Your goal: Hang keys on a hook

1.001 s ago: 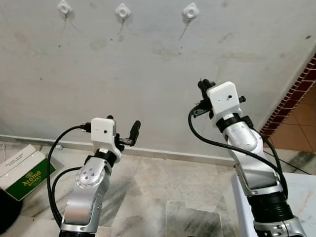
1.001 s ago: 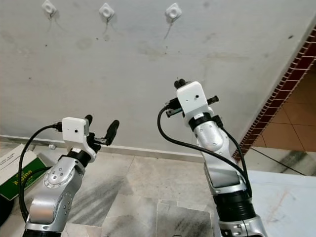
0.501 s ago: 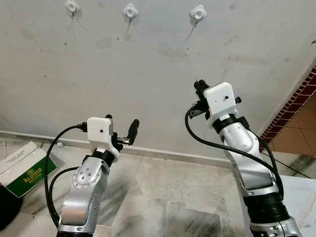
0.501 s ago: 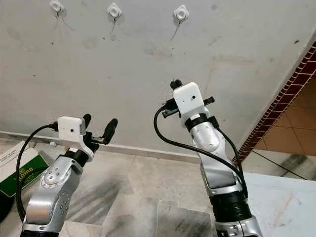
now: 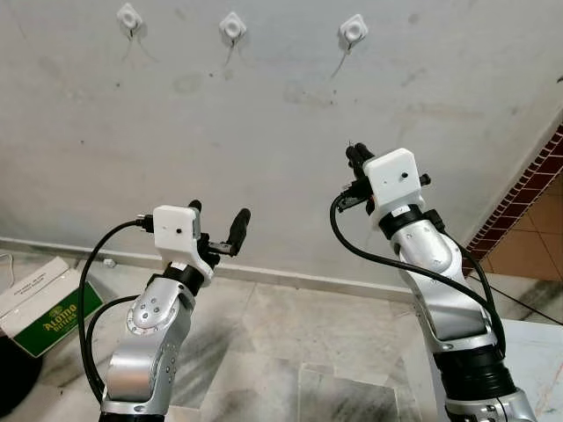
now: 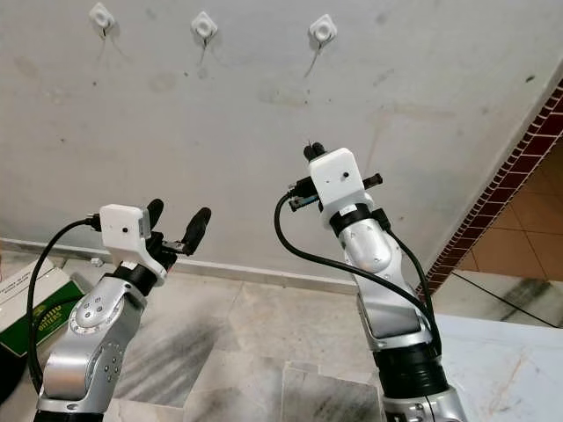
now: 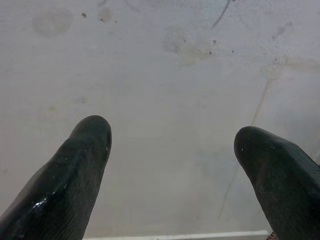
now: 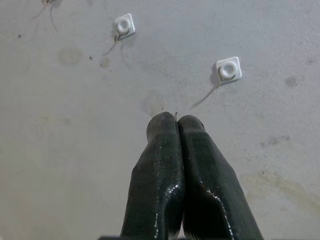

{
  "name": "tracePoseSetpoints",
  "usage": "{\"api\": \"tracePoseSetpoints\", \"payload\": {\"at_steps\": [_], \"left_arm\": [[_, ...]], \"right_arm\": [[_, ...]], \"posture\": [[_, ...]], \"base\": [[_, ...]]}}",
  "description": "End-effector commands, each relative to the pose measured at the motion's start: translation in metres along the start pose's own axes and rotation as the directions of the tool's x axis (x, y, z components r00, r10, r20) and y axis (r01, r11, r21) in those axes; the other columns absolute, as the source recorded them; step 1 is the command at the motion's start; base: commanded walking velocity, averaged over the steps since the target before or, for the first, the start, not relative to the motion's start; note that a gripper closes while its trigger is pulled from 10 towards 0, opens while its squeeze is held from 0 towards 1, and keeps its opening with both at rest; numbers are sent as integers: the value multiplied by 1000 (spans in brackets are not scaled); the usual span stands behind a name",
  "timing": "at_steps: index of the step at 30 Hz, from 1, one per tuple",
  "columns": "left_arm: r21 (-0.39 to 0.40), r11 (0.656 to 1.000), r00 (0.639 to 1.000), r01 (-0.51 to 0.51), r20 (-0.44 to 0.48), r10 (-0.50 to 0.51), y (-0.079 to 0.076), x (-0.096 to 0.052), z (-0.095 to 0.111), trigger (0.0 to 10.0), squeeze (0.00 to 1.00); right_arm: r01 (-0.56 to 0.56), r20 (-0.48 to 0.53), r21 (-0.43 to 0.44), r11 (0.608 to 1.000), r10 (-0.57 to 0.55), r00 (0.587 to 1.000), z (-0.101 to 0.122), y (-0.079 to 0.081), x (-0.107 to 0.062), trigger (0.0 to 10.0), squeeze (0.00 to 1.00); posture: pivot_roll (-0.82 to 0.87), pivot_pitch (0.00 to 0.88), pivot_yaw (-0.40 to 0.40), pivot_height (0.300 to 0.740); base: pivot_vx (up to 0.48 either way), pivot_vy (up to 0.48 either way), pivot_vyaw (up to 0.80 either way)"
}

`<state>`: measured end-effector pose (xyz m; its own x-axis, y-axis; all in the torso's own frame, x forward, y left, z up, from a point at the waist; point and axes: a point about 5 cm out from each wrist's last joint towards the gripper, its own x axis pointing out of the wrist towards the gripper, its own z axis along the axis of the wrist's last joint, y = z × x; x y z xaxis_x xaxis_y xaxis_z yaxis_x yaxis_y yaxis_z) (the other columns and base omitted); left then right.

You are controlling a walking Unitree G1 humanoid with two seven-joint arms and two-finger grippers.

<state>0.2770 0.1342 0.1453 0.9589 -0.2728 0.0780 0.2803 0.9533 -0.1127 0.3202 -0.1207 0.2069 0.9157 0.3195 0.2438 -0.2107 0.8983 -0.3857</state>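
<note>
Three white hooks are fixed high on the grey wall: left hook (image 5: 130, 16), middle hook (image 5: 232, 26), right hook (image 5: 354, 31). My right gripper (image 5: 354, 151) is raised toward the wall, well below the right hook (image 8: 228, 68). It is shut, its fingers (image 8: 165, 165) pressed together. Only a thin metal sliver of the keys (image 8: 175, 113) pokes out at the tips. Lower and to the left, my left gripper (image 5: 217, 218) stands open with nothing between its fingers (image 7: 85, 150), pointing at bare wall.
A green and white box (image 5: 40, 303) lies on the marble floor at the left, next to a dark object (image 5: 9, 378). Red brick tiling (image 5: 528, 185) runs down the wall at the right. A white surface (image 5: 545, 352) sits at the bottom right.
The camera has tilted a little, so the hooks sit lower in the picture. My right gripper has edged left, coming more directly under the right hook. The left gripper stays open.
</note>
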Motion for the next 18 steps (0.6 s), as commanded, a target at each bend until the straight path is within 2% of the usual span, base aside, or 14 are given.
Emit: {"api": "tracePoseSetpoints", "payload": {"at_steps": [1,9,18], "left_arm": [[7,1000,1000,11,1,-11,0,-1,2,10000,0],[9,1000,1000,17,-5,-17,0,-3,2,10000,0],[21,1000,1000,21,-19,-20,5,-7,1,10000,0]], "right_arm": [[7,9,1,1000,-7,1000,2,-1,-3,10000,0],[17,-14,8,1000,-17,1000,-4,-2,-13,10000,0],[21,-96,-7,1000,-21,995,-22,-11,-42,10000,0]], "posture": [[-29,87,13,740],[-27,85,17,740],[-26,86,20,740]], "base": [[307,0,0],[314,0,0],[325,0,0]]}}
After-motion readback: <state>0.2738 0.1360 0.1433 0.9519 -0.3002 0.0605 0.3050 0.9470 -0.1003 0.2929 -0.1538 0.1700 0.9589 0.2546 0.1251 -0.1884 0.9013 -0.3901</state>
